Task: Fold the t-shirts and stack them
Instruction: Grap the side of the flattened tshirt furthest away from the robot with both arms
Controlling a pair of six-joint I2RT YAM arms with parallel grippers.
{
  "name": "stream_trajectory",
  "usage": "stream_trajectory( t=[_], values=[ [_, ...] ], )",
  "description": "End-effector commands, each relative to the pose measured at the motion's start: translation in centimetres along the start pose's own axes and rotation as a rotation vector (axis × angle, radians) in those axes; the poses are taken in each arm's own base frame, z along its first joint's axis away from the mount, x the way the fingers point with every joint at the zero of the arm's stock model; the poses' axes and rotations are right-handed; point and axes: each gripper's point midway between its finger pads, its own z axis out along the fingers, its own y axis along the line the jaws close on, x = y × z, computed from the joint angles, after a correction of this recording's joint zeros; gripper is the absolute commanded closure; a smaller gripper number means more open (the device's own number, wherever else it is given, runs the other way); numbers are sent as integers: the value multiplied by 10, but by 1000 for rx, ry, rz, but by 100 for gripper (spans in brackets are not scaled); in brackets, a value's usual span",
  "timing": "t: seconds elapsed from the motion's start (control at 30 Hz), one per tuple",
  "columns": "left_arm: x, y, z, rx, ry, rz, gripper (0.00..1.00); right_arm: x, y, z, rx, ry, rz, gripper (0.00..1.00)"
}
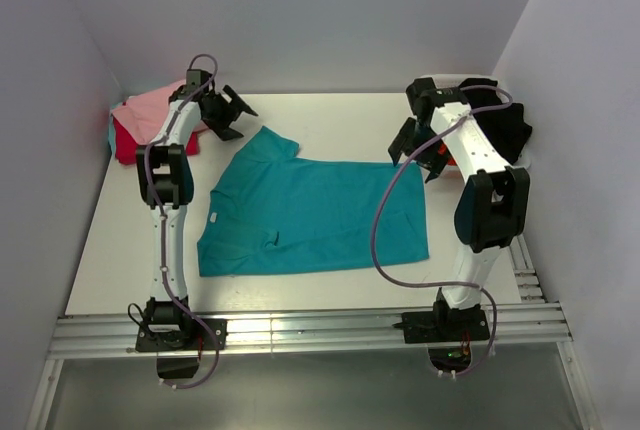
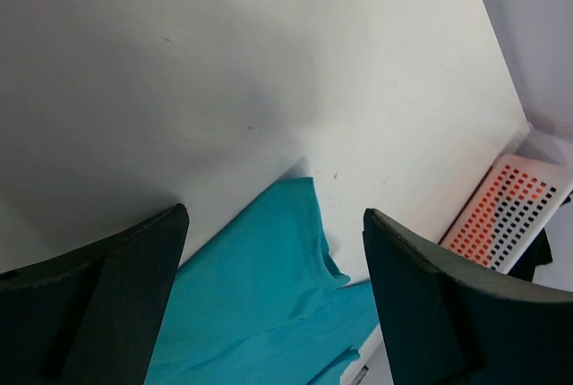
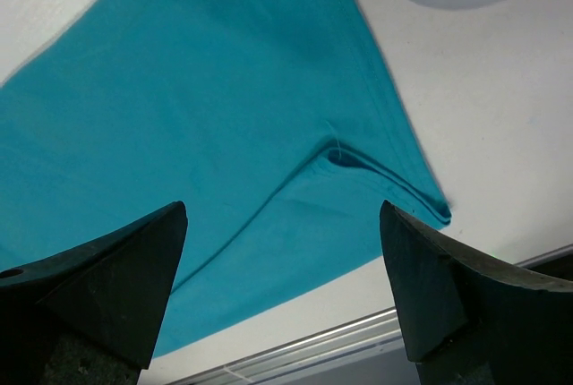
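A teal t-shirt (image 1: pixel 310 210) lies spread flat on the middle of the table, one sleeve pointing to the far left. It also shows in the left wrist view (image 2: pixel 269 295) and the right wrist view (image 3: pixel 206 116). A pink t-shirt (image 1: pixel 150 108) lies on a red one (image 1: pixel 135 145) at the far left. A black t-shirt (image 1: pixel 505 120) and a bit of orange cloth (image 1: pixel 441 157) sit at the far right. My left gripper (image 1: pixel 235 115) (image 2: pixel 276 224) is open and empty just left of the teal sleeve. My right gripper (image 1: pixel 415 150) (image 3: pixel 282 215) is open and empty above the shirt's far right corner.
A white lattice basket (image 2: pixel 510 210) stands at the far right, with orange showing through its holes. The table (image 1: pixel 330 115) is white, with grey walls close on the left, back and right. A metal rail (image 1: pixel 320 330) runs along the near edge.
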Motion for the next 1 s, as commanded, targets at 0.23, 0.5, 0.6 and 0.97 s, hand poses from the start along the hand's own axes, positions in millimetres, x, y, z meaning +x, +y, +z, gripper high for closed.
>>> stream_trajectory(
  t=[0.23, 0.5, 0.6, 0.97],
  values=[
    [78, 36, 49, -116, 180, 19, 15, -13, 4, 8, 30, 12, -29, 5],
    [73, 40, 52, -149, 153, 28, 36, -13, -6, 10, 36, 10, -26, 6],
    [73, 43, 54, -153, 154, 18, 54, -14, -8, 12, 36, 8, -26, 11],
    [67, 44, 50, -172, 132, 27, 100, -43, 23, 40, 1, 4, -11, 16]
  ],
)
